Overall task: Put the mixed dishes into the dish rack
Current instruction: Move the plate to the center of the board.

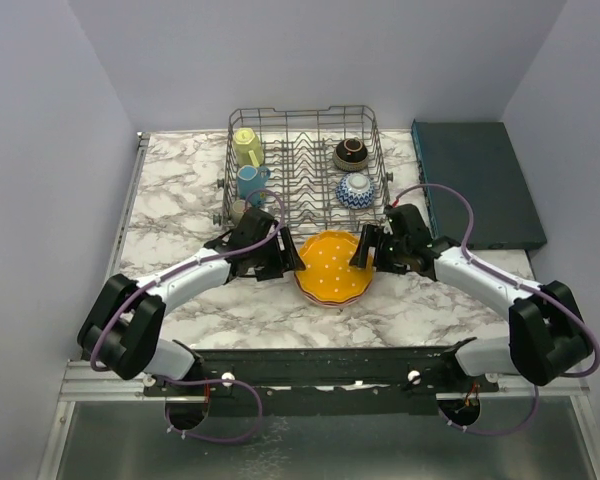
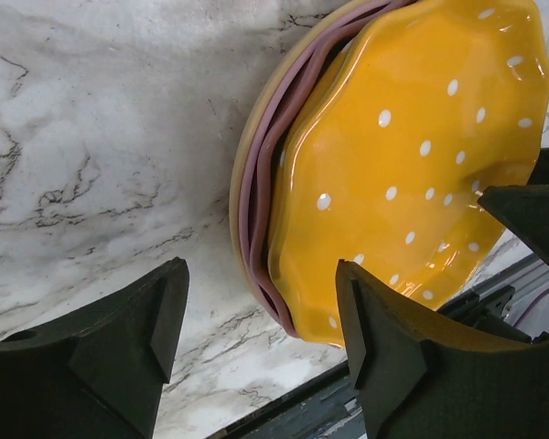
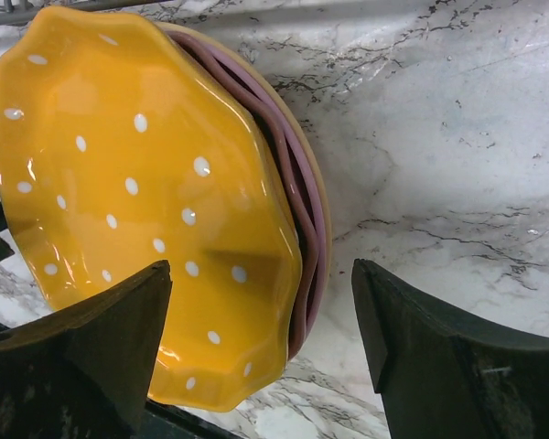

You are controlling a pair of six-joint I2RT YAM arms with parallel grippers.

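2 hands spread wide, holding nothing: left hand (image 1: 290, 257) and right hand (image 1: 361, 250) straddle orange plate (image 1: 332, 266) rim.

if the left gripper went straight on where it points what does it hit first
Likely the rim of the orange plate: the open left gripper straddles its edge, one finger over that plate, one over the table. Height unclear.

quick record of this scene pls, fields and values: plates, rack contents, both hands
plates: orange plate on top of pink plate, stacked on the table in front of the dish rack
in dish rack: yellow mug, blue mug, dark brown bowl, blue-white bowl
left hand: open, straddling the stack's left rim
right hand: open, straddling the stack's right rim
plates loaded: not yet
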